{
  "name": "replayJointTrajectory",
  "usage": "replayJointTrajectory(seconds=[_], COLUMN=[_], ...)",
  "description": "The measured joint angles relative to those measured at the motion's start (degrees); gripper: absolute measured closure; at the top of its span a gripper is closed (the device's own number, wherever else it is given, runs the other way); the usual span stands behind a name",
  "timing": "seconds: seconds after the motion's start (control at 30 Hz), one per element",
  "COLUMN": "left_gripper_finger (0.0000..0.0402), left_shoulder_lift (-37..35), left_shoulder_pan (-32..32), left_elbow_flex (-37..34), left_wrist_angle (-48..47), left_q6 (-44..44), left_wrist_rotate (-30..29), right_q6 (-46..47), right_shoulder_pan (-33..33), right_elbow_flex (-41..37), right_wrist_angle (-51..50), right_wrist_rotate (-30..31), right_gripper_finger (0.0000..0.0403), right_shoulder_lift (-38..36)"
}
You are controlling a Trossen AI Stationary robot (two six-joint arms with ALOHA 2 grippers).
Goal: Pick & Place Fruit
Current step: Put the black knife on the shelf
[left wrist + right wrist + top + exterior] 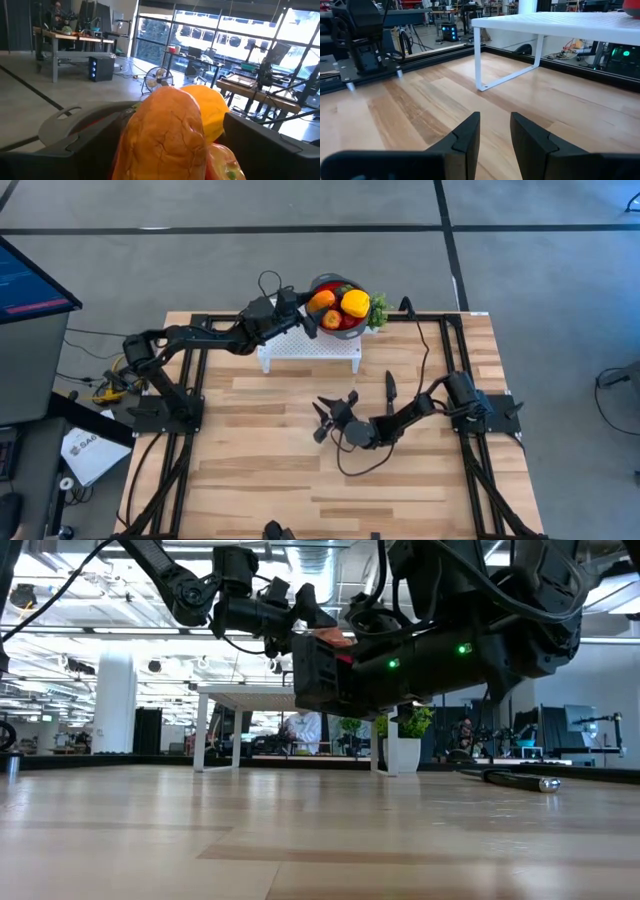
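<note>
Two dark, matte-black six-joint arms, built of rounded segments, are mounted on black frame rails. Loose black cables loop off the left arm (190, 338) and the right arm (430, 405). Green indicator lights glow on the right arm's housing. The right gripper (495, 131) carries two flat, wedge-shaped black fingers; the left gripper (312, 315) has blocky black fingers.

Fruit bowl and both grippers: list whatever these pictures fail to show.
- Bowl, high view: the left gripper covers part of its left side; fruit underneath the orange fruit and yellow fruit is hidden.
- Left wrist view: the orange fruit fills the lower middle of the picture, hiding the bowl's inside.
- Low view: the right arm blocks the bowl.
- Knife, high view: too small for detail.
- Right gripper: holds nothing.
</note>
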Motion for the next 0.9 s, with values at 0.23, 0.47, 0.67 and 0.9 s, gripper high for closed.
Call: replayJointTrajectory(seconds=[0.23, 0.47, 0.67, 0.9], left_gripper_finger=[0.0048, 0.0057, 0.0073, 0.0094], left_shoulder_lift=[-2.4, -9.5, -18.6, -30.1], left_shoulder_pan=[0.0, -0.5, -5.3, -12.3], left_elbow_flex=[0.0, 0.0, -3.1, -14.7], left_wrist_angle=[-1.8, -8.5, -20.2, -28.5], left_q6=[2.8, 10.5, 26.5, 29.4], left_wrist_rotate=[0.0, 0.4, 4.3, 12.4], right_q6=[0.0, 0.0, 0.0, 0.0], right_shoulder_pan=[0.6, 0.5, 0.5, 0.5], right_elbow_flex=[0.0, 0.0, 0.0, 0.0], right_wrist_angle=[0.0, -0.1, -0.1, -0.7], right_wrist_rotate=[0.0, 0.0, 0.0, 0.0], right_gripper_finger=[0.0301, 0.0301, 0.0301, 0.0301], right_shoulder_lift=[0.0, 0.0, 0.0, 0.0])
